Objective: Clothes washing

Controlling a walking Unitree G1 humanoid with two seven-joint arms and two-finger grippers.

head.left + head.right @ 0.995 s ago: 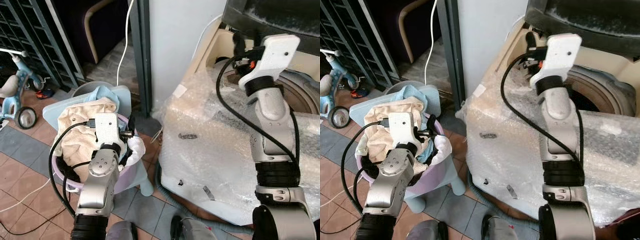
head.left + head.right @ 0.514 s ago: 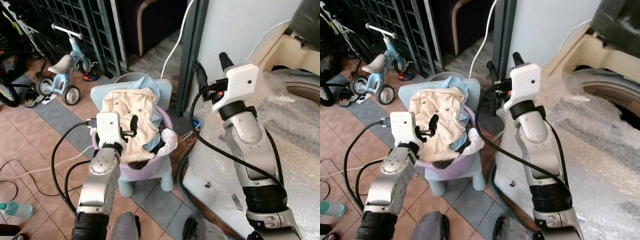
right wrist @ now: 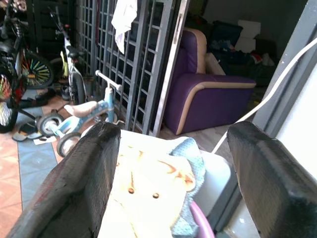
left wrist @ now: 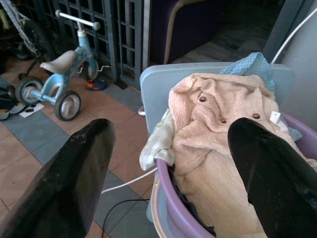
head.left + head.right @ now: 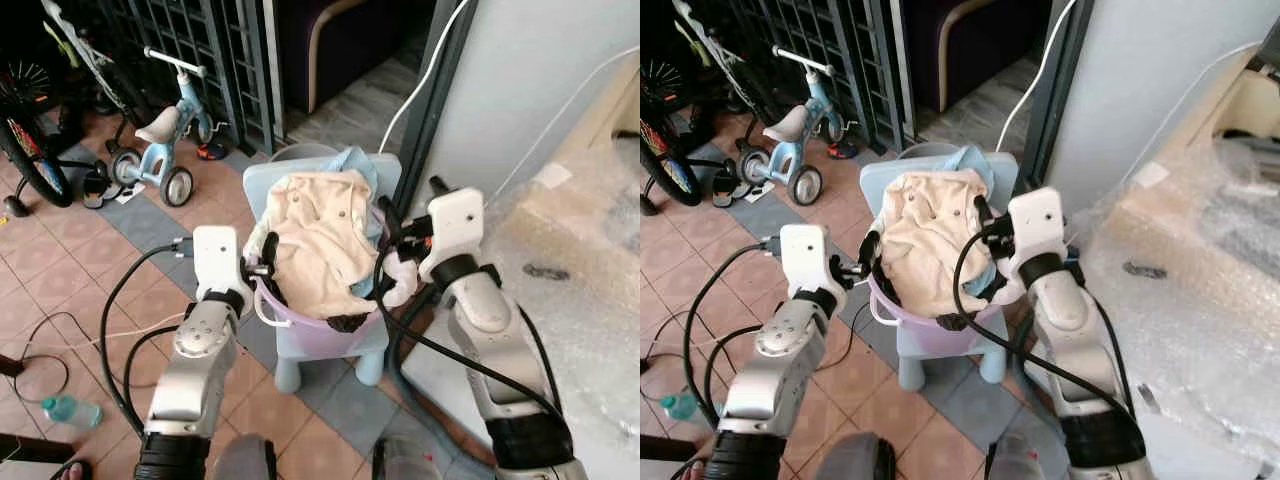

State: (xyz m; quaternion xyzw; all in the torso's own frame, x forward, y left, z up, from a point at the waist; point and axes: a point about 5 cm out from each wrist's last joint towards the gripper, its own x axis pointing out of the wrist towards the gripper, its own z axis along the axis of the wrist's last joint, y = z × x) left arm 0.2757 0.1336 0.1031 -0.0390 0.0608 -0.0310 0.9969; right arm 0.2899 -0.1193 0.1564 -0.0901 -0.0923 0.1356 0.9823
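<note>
Writing: we can read no brand, label or lettering anywhere.
Basin: we take the purple plastic basin (image 5: 300,322) as our landmark; it sits on a pale blue child's chair (image 5: 330,350) over the tiled floor (image 5: 60,270).
Contents: we see the basin heaped with laundry, a cream buttoned garment (image 5: 320,235) on top, a blue dotted cloth (image 5: 360,165) behind it against the chair back, a white piece (image 5: 403,277) hanging over the basin's right rim, and something dark at its front edge.
Left gripper: our left gripper (image 4: 168,163) is spread wide and grasps nothing; it hovers at the basin's left rim, one finger over the floor outside and the other over the cream garment.
Right gripper: our right gripper (image 3: 171,163) is likewise spread and empty, at the basin's right side and pointing across the pile.
Washer: a bubble-wrapped machine (image 5: 590,270) stands to the right of the basin.
Beyond the basin: a blue tricycle (image 5: 155,140), a bicycle wheel (image 5: 30,130), a dark metal grille (image 5: 190,40) and a purple armchair (image 3: 208,99).
Floor: a plastic bottle (image 5: 70,410) lies left of and nearer than the basin.
Change: we had the right arm raised at the washer a second ago; it is now down beside the basin, and our view has swung leftward to centre on it.
</note>
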